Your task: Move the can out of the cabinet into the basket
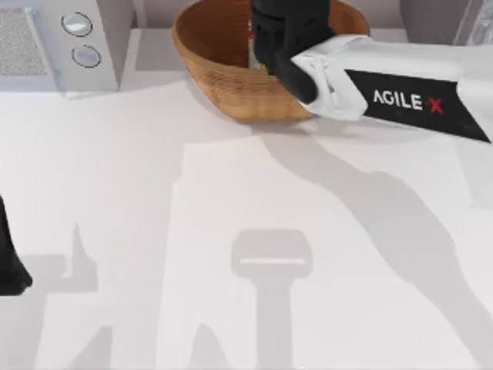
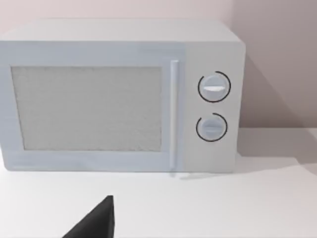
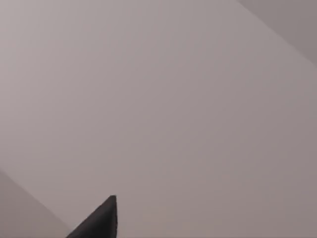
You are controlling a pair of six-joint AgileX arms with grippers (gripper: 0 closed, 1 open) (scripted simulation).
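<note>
The tan wicker basket (image 1: 223, 73) stands at the back middle of the table in the top view. My right arm reaches in from the right, and its black gripper (image 1: 286, 35) hangs over the basket's inside. A thin red and green strip of the can (image 1: 250, 45) shows at the gripper's left edge, within the basket's rim. The rest of the can is hidden under the gripper. I cannot tell whether the can is held or resting. A corner of the grey cabinet (image 1: 433, 19) sits at the back right. My left gripper (image 1: 11, 266) is parked at the table's left edge.
A white microwave (image 1: 65, 42) with two round knobs stands at the back left, and the left wrist view faces its door (image 2: 89, 109). The right wrist view looks at a bare pale wall. Arm shadows fall across the white tabletop (image 1: 231, 208) in front of the basket.
</note>
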